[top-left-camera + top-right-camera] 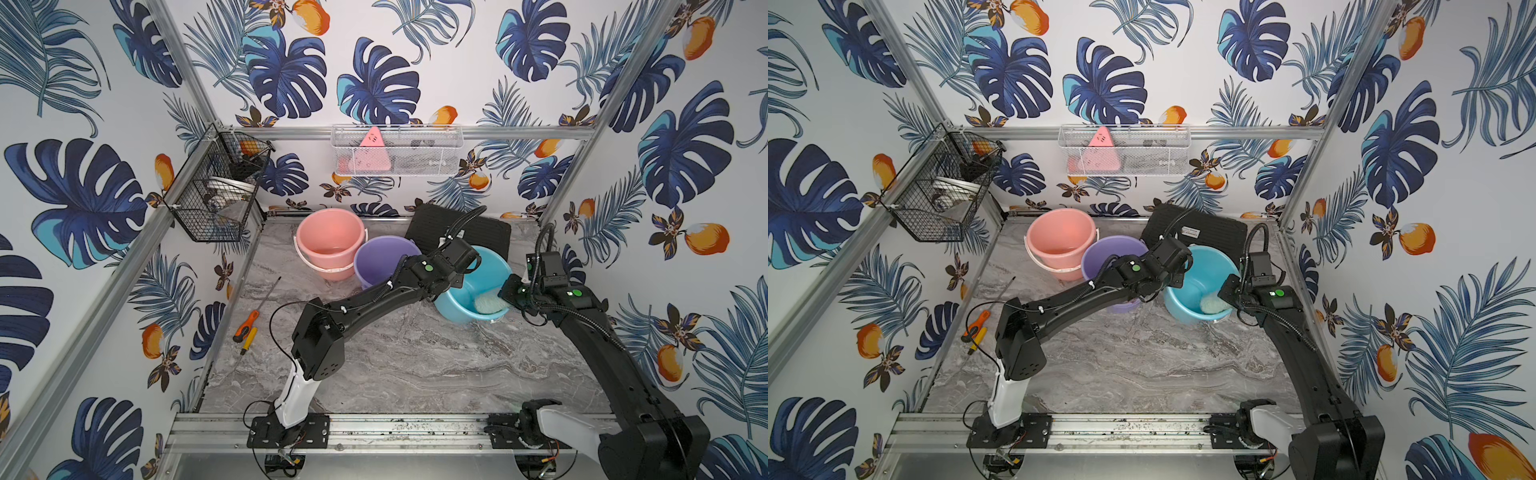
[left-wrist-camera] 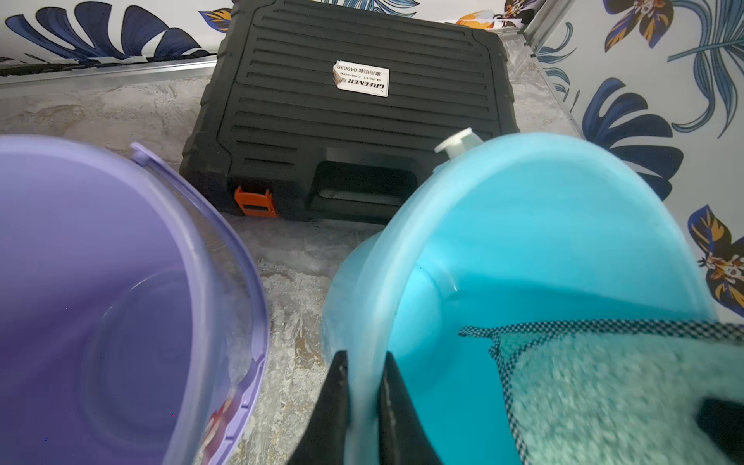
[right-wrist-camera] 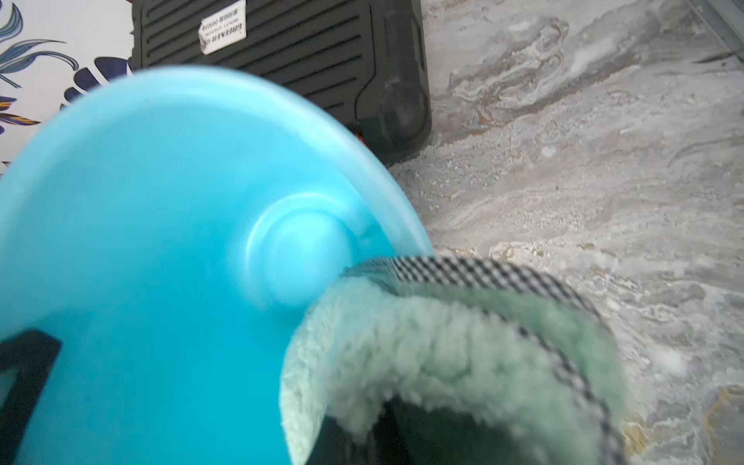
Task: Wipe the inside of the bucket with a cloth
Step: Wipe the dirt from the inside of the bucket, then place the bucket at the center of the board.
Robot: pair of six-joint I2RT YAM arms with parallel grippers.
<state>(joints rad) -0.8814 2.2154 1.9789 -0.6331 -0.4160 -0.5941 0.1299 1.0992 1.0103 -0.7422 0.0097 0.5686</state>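
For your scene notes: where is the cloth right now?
In both top views the cloth sits inside the blue bucket, against its right-side wall, held by the right gripper.

I see a pink plastic bucket (image 1: 330,243) just beside a purple plastic bucket (image 1: 380,259), a black ribbed plastic case (image 1: 430,226) behind, and an orange-handled screwdriver (image 1: 248,321) near the left wall.

Bucket mouth: the blue bucket (image 1: 453,309) is leaning open toward 3 o'clock; the cloth (image 1: 486,305) and right gripper (image 1: 509,297) are filling its 4 o'clock side, the rest lying bare.
Rim, 9 o'clock: the left gripper (image 2: 365,358) is pinching it.
Gap beyond: the purple bucket (image 1: 382,257) is crowding close, a narrow strip of table (image 2: 298,257) between.
12 o'clock: the tool case (image 1: 494,237) is blocking.
6 o'clock: open table is stretching wide.
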